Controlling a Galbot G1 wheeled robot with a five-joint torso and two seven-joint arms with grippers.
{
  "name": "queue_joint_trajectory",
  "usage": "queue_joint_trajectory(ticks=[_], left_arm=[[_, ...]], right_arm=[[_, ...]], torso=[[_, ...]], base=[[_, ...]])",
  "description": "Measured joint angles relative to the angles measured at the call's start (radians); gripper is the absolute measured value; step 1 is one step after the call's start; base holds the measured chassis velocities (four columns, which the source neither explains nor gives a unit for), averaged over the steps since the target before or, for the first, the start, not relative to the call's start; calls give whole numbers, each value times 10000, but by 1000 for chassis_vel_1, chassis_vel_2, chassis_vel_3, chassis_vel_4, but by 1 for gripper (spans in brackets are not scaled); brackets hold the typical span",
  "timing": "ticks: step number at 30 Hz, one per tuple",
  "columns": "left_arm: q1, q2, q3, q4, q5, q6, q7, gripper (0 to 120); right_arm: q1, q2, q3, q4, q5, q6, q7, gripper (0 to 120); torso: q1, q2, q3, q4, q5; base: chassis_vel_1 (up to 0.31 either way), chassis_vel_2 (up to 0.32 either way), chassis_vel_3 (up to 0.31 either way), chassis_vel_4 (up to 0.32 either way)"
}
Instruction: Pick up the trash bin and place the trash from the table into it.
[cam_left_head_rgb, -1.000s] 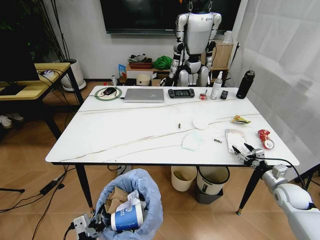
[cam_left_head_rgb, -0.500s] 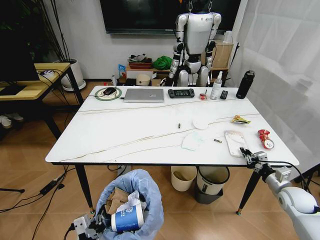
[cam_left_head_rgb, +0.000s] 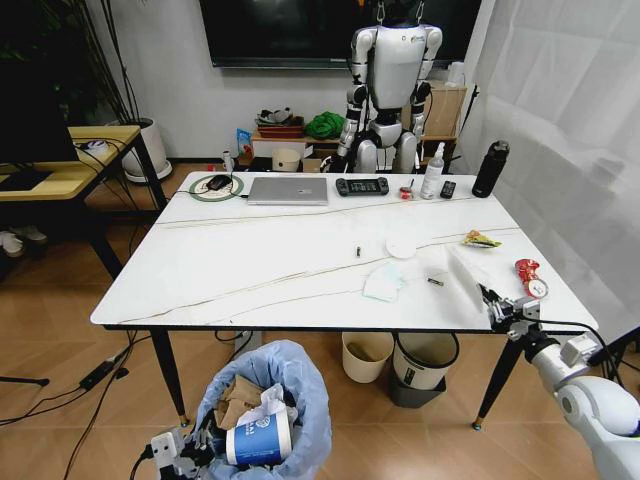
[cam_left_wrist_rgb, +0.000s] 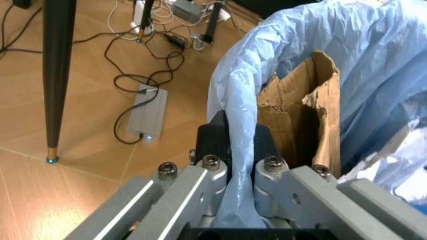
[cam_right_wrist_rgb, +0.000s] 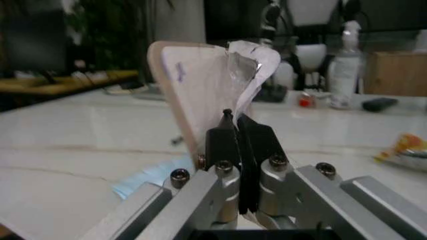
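Observation:
The trash bin (cam_left_head_rgb: 268, 400), lined with a puffy light-blue bag, stands on the floor in front of the table (cam_left_head_rgb: 250, 270). It holds crushed cardboard (cam_left_wrist_rgb: 300, 120) and a blue-white paper cup (cam_left_head_rgb: 258, 438). My left gripper (cam_left_head_rgb: 188, 452) (cam_left_wrist_rgb: 237, 142) is shut on the bag's rim. At the table's near right edge my right gripper (cam_left_head_rgb: 497, 303) (cam_right_wrist_rgb: 237, 127) is shut on a flat white packet (cam_left_head_rgb: 465, 275) (cam_right_wrist_rgb: 207, 80), which is tilted up off the top. A round lid (cam_left_head_rgb: 402, 247), a tissue (cam_left_head_rgb: 383, 283), a yellow wrapper (cam_left_head_rgb: 481, 239) and a crushed red can (cam_left_head_rgb: 528, 272) lie on the table.
A laptop (cam_left_head_rgb: 288, 190), game controller (cam_left_head_rgb: 362, 186), spray bottle (cam_left_head_rgb: 432, 172) and black bottle (cam_left_head_rgb: 491, 168) line the far edge. A cream bucket (cam_left_head_rgb: 367, 355) and a white-grey bin (cam_left_head_rgb: 424, 365) sit under the table. A yellow desk (cam_left_head_rgb: 70, 170) stands at left.
My right gripper moved in on the flat white packet, closed on its near edge and tipped it up off the table. The bin and left gripper barely shifted.

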Motion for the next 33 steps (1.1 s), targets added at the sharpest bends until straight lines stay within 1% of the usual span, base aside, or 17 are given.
queue_joint_trajectory(ticks=[5, 7, 11, 12, 13, 14, 16, 17, 18, 19, 20, 21, 23, 26, 27, 29, 33], left_arm=[[70, 111, -55, -86, -67, 155, -45, 0], [91, 112, -45, -118, -69, 179, -51, 0], [187, 140, 26, -186, -47, 265, -82, 0], [223, 140, 68, -217, -27, 297, -96, 0], [223, 140, 68, -217, -27, 297, -96, 0], [234, 135, 87, -228, -12, 309, -101, 0], [274, 109, 159, -266, 72, 335, -108, 0], [294, 91, 190, -271, 160, 344, -109, 0], [299, 82, 200, -272, 193, 346, -109, 0], [316, 63, 213, -282, 291, 355, -110, 0], [327, 43, 219, -310, 335, 364, -110, 0], [327, 43, 219, -310, 335, 364, -110, 0], [351, -4, 215, -392, 370, 384, -108, 0], [403, -70, 207, -464, 429, 389, -105, 0], [403, -70, 207, -464, 429, 389, -105, 0], [429, -111, 250, -474, 504, 390, -96, 0], [399, -184, 387, -475, 582, 390, -89, 0]], right_arm=[[-366, -177, -426, 1476, 1390, 5, -1054, 0], [-381, -212, -535, 1684, 1564, -5, -1256, 0], [-337, -481, -1246, 2384, 2067, -38, -1848, 0], [-229, -658, -1818, 2649, 2185, -43, -2134, 0], [-229, -658, -1818, 2649, 2185, -43, -2134, 0], [-177, -716, -2053, 2726, 2199, -43, -2232, 0], [74, -863, -2949, 2908, 2206, -32, -2477, 0], [267, -929, -3628, 2976, 2185, -4, -2551, 0], [332, -940, -3863, 2986, 2164, 1, -2571, 0], [591, -949, -4586, 2984, 2058, 2, -2619, 0], [803, -924, -5078, 2928, 1946, 11, -2634, 0], [803, -924, -5078, 2928, 1946, 11, -2634, 0], [1146, -802, -5836, 2730, 1673, 19, -2638, 0], [1545, -598, -6723, 2317, 1203, 18, -2589, 0], [1545, -598, -6723, 2317, 1203, 18, -2589, 0], [1831, -465, -7148, 1923, 784, 35, -2529, 0], [2207, -316, -7576, 1418, 295, 83, -2463, 0]], torso=[[0, 0, 0, 0, 3], [0, 0, 0, 0, 6], [0, 0, 0, 0, 4], [0, 0, 0, 0, 4], [0, 0, 0, 0, 4], [0, 0, 0, 0, 3], [0, 0, 0, 0, 5], [0, 0, 0, 1, 3], [0, 0, 0, 1, 4], [0, 0, 1, 0, 6], [0, 0, 1, 1, 3], [0, 0, 1, 1, 3], [0, 0, 1, 2, 8], [0, 0, 1, 0, 5], [0, 0, 1, 0, 5], [0, 0, 1, 1, 6], [0, 0, 1, 1, 5]], base=[[0, 0, 0, 0], [0, 0, 0, 0], [0, 0, 0, 0], [0, 0, 0, 0], [0, 0, 0, 0], [0, 0, 0, 0], [0, 0, 0, 0], [0, 0, 0, 0], [0, 0, 0, 0], [0, 0, 0, 0], [0, 0, 0, 0], [0, 0, 0, 0], [0, 0, 0, 0], [0, 0, 0, 0], [0, 0, 0, 0], [0, 0, 0, 0], [0, 0, 0, 0]])
